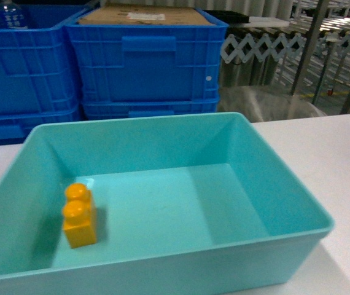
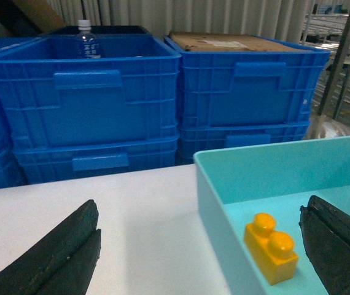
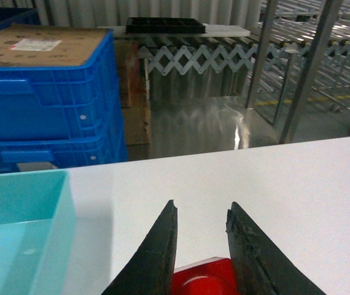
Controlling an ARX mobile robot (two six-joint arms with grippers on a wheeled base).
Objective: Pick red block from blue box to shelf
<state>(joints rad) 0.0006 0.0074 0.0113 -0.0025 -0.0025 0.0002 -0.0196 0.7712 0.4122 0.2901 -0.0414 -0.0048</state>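
On the white desk (image 1: 347,160), the left hand (image 2: 199,246) hangs with its dark fingers (image 2: 58,252) spread wide apart astride the near-left wall of the pale turquoise plastic box (image 2: 209,184), where a larger orange-yellow two-stud brick (image 1: 78,215) stands against the left wall. To the right of the box, over bare desk, the right hand (image 3: 202,246) has its fingers closed onto the small red plastic block (image 3: 202,279). Beyond the desk's far right edge stands the shiny steel shelf (image 3: 310,67).
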